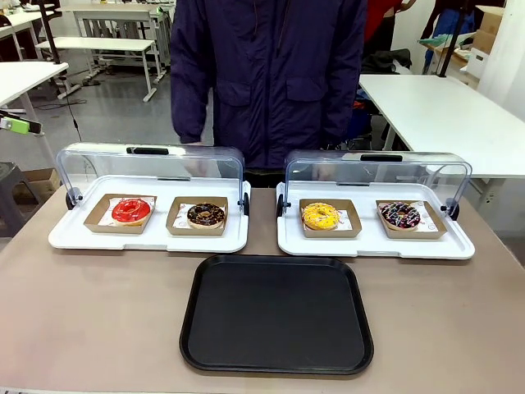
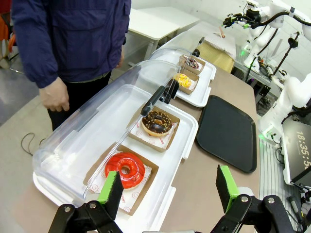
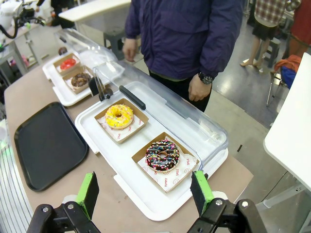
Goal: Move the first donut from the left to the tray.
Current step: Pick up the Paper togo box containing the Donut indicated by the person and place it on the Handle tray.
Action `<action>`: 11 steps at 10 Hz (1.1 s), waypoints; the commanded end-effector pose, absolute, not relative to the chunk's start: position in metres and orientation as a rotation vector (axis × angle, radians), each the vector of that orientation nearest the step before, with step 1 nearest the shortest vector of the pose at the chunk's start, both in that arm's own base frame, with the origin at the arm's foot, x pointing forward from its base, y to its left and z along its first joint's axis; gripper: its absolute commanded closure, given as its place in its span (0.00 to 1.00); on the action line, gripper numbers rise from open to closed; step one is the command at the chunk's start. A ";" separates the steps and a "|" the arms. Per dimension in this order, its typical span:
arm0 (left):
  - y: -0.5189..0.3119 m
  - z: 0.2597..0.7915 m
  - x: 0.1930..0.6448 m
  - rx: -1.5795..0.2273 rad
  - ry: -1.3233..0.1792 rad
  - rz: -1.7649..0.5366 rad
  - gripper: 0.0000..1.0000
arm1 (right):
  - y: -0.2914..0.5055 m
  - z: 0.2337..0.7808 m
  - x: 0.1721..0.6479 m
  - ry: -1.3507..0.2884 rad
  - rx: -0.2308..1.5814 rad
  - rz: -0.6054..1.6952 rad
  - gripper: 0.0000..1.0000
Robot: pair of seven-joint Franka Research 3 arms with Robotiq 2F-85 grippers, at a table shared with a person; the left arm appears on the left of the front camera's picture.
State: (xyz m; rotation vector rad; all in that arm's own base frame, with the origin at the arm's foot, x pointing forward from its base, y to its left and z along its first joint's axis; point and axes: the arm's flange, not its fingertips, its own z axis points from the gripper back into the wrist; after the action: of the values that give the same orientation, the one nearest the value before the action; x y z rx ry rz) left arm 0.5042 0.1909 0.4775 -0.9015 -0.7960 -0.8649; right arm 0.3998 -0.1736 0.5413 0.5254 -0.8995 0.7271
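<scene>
The red glazed donut (image 1: 131, 210) sits in its brown cardboard holder at the left end of the left white tray, under a raised clear lid. In the left wrist view the red donut (image 2: 125, 170) lies just above and between my left gripper's (image 2: 169, 190) wide-open green-padded fingers. The black tray (image 1: 276, 313) lies bare at the front centre of the table; it also shows as the black tray (image 2: 227, 131) and the black tray (image 3: 47, 143). My right gripper (image 3: 144, 193) stands open, high off to the side of the right white tray, well away from a sprinkled chocolate donut (image 3: 163, 156).
A chocolate donut (image 1: 206, 215) sits beside the red one. The right white tray (image 1: 376, 243) holds a yellow donut (image 1: 321, 216) and a sprinkled one (image 1: 400, 216). Both clear lids are swung up at the back. A person in a dark jacket (image 1: 267, 74) stands at the far edge.
</scene>
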 end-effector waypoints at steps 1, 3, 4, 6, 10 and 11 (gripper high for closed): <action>0.188 0.479 0.500 -0.891 -0.785 -0.862 0.00 | -0.172 0.538 0.401 -0.936 0.528 0.738 0.00; 0.188 0.479 0.500 -0.891 -0.785 -0.862 0.00 | -0.172 0.538 0.401 -0.936 0.528 0.738 0.00; 0.188 0.479 0.500 -0.891 -0.785 -0.862 0.00 | -0.172 0.538 0.401 -0.936 0.528 0.738 0.00; 0.188 0.479 0.500 -0.891 -0.785 -0.862 0.00 | -0.172 0.538 0.401 -0.936 0.528 0.738 0.00; 0.188 0.479 0.500 -0.891 -0.785 -0.862 0.00 | -0.172 0.538 0.401 -0.936 0.528 0.738 0.00; 0.188 0.479 0.500 -0.891 -0.785 -0.862 0.00 | -0.172 0.538 0.401 -0.936 0.528 0.738 0.00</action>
State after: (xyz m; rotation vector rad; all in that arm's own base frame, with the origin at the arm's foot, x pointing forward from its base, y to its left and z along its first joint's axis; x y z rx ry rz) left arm 0.5042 0.1909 0.4775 -0.9015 -0.7960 -0.8649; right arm 0.3998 -0.1736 0.5413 0.5253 -0.8995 0.7271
